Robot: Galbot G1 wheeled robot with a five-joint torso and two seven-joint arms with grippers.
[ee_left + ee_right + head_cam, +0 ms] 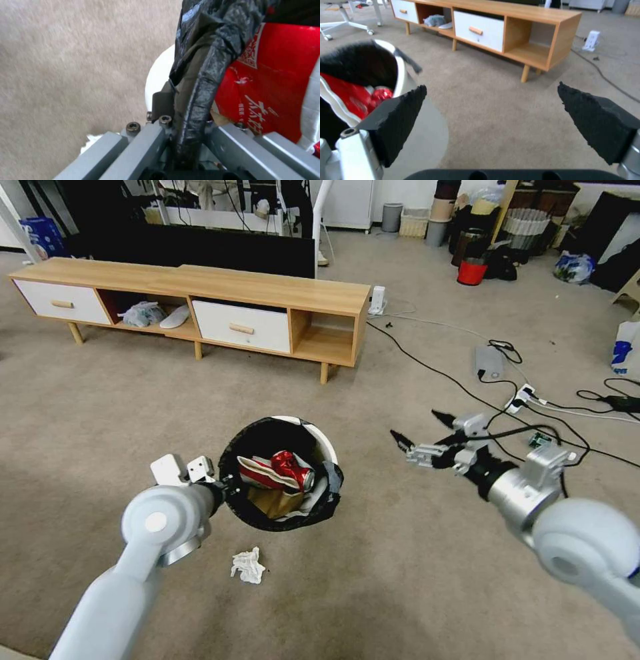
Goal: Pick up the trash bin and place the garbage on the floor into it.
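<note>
The trash bin (319, 443) was held above the carpet by the left tool (223, 488), clamped on its bag-covered rim. The right tool (419, 432) was spread apart beside it, and a tissue (248, 565) lay on the floor below.

Long wooden TV cabinet (200, 300) on carpet (413, 580); black cables (467, 387), power strip (522, 398), red bucket (472, 271) behind.

Carpeted lab: floor cables (460, 380), stored clutter (493, 240)
</note>
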